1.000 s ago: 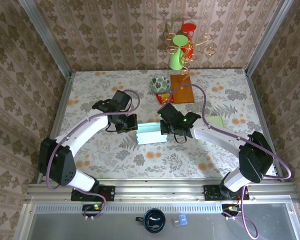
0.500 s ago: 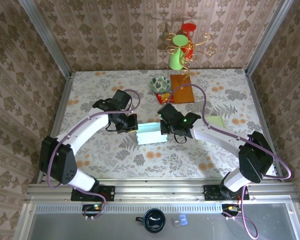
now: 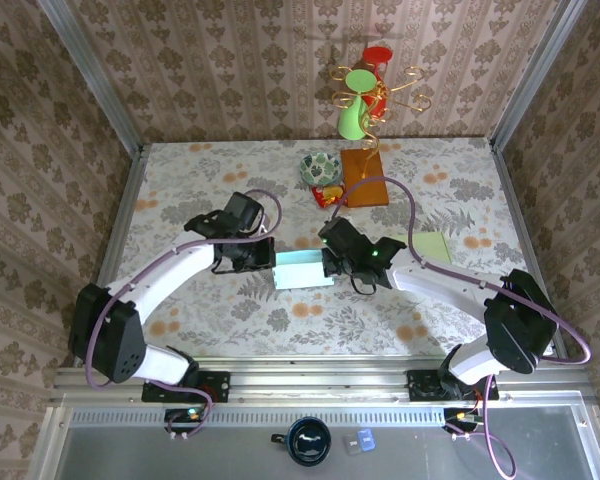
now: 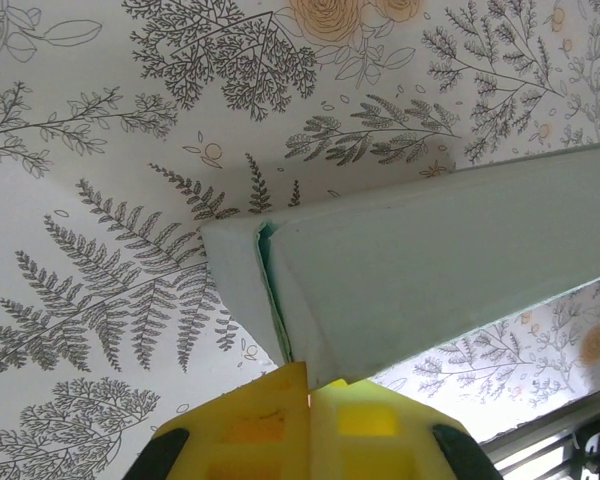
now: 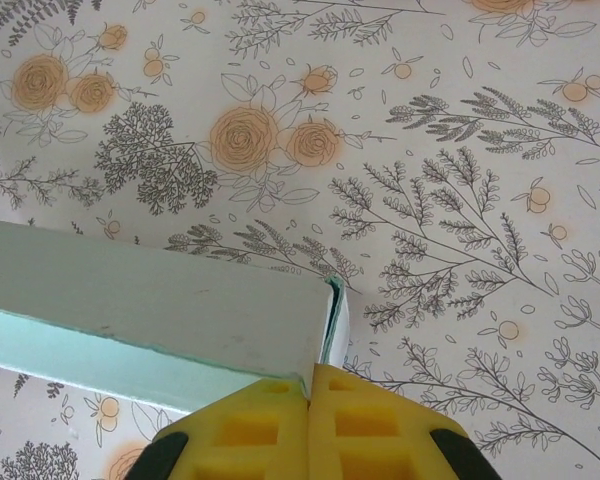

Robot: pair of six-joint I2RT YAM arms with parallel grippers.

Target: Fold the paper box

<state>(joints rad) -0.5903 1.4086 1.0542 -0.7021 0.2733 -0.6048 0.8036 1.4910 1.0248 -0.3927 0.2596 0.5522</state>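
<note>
Top: box (image 3: 302, 269) mid-table (image 3: 200, 170), on it or just above, can't tell. Left gripper (image 3: 267, 257) at its left end, right gripper (image 3: 332, 262) at its right end. Bowl (image 3: 321, 167) far side, well apart.

Left wrist: yellow pads (image 4: 250, 430) clenched on the box's end flap. Paper layers gape at that corner.

Right wrist: pads (image 5: 380, 425) pinch the right end wall by its thin edge.

Risks: both grips look shallow. Pulling apart could slip or tear the paper. Uneven pull skews the box and opens the gaping flap. Pushing inward buckles the long wall.
</note>
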